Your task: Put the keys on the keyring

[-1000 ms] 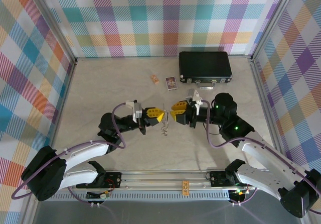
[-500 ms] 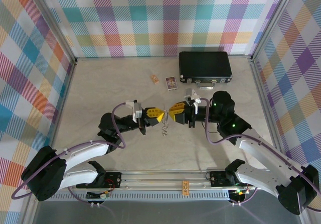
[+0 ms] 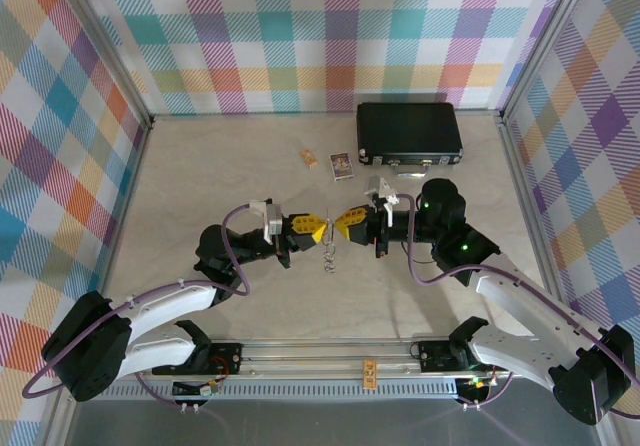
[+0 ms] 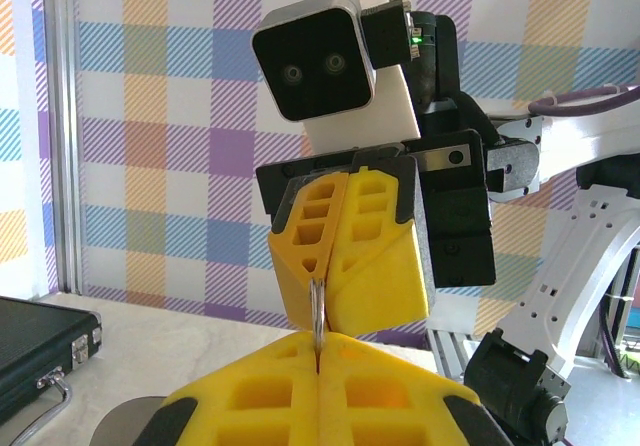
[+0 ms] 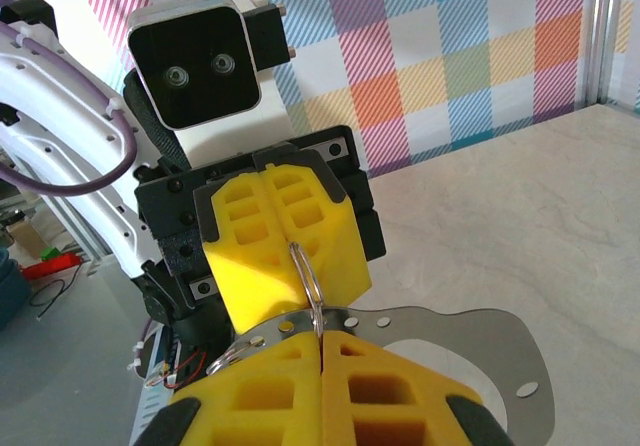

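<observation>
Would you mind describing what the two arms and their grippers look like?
The left arm and right arm have white links, black joints and a looping purple cable each. The left gripper and right gripper have black bodies, blocky yellow fingers with cut-out pockets, and a pale camera box. Green lights glow on the right arm.

Blk case [image 3: 409, 132] far R, card [image 3: 343, 165] + small box [image 3: 309, 157] beside

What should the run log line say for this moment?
left gripper: shut on keyring | right gripper: shut on keyring | keys: near side of fingertips
</observation>
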You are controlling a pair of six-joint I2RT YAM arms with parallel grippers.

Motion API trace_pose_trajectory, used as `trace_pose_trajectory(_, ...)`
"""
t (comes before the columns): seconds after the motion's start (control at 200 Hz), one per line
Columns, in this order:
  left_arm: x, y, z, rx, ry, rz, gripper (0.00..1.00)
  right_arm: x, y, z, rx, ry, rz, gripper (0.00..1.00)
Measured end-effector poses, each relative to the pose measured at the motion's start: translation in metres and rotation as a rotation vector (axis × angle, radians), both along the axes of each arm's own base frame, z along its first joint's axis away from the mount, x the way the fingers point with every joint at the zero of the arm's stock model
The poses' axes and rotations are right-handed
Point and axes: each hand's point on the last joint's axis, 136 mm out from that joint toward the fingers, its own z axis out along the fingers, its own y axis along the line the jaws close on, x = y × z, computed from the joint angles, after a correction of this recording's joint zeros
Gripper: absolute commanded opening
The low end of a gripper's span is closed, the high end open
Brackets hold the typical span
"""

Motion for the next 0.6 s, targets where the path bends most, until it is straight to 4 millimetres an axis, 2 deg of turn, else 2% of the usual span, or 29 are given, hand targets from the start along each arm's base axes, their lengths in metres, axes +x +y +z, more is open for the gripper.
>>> trace_pose_trajectory(0.605,0.0,0.0,0.001,-0.008,0.014,-0.003,0.0,0.003,0.007,-0.014,-0.042,0.069,0.065,0.0)
